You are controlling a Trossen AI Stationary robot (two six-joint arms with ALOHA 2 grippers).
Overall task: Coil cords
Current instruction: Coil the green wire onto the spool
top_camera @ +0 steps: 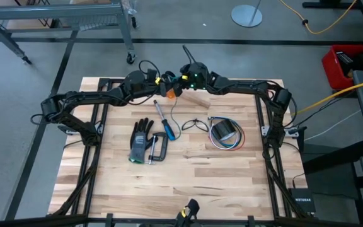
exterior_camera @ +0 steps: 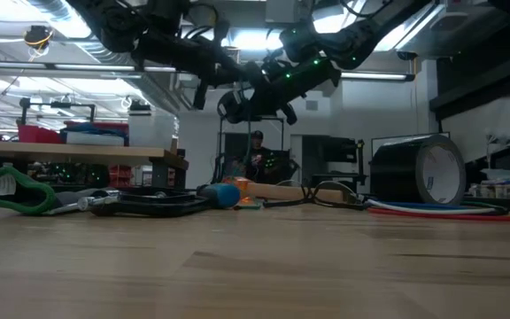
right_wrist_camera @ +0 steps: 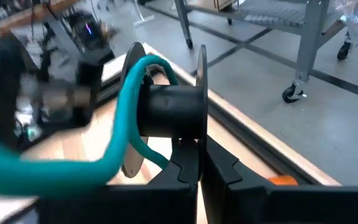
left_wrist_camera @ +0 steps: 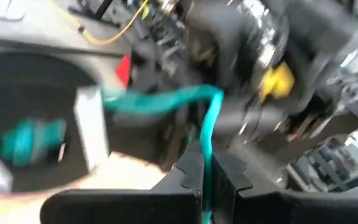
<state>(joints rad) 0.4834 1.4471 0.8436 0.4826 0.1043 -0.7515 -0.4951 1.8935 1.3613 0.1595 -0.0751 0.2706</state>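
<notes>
Above the table's far middle my two grippers meet. My left gripper (left_wrist_camera: 205,177) is shut on the teal-green cord (left_wrist_camera: 160,101). My right gripper (right_wrist_camera: 197,171) is shut on a black spool (right_wrist_camera: 173,106), and the cord is wound round the spool's barrel. From there the cord runs across toward my left gripper (top_camera: 167,81), close beside my right gripper (top_camera: 183,77). A thin black cord (top_camera: 193,124) lies loose on the table. A bundle of red, white and blue wires (top_camera: 229,144) lies around a black tape roll (top_camera: 224,131). My left gripper pinches the teal-green cord (left_wrist_camera: 206,152) between its two fingers, and the cord lies along them. Beyond the fingertips the cord rises, bends and runs toward the spool, clear of the table. My right gripper pinches the rim of one of the spool's flanges (right_wrist_camera: 199,140) between its two fingers. The spool stands beyond the fingertips, clear of the table, with its barrel lying crosswise. The teal cord loops round the barrel (right_wrist_camera: 132,81).
On the table lie a blue-handled screwdriver (top_camera: 161,113), a black glove (top_camera: 140,139), a clamp (top_camera: 157,150) and an orange object (top_camera: 171,93) under the grippers. The near half of the wooden table (top_camera: 188,183) is bare. A person stands in the room beyond (exterior_camera: 257,155).
</notes>
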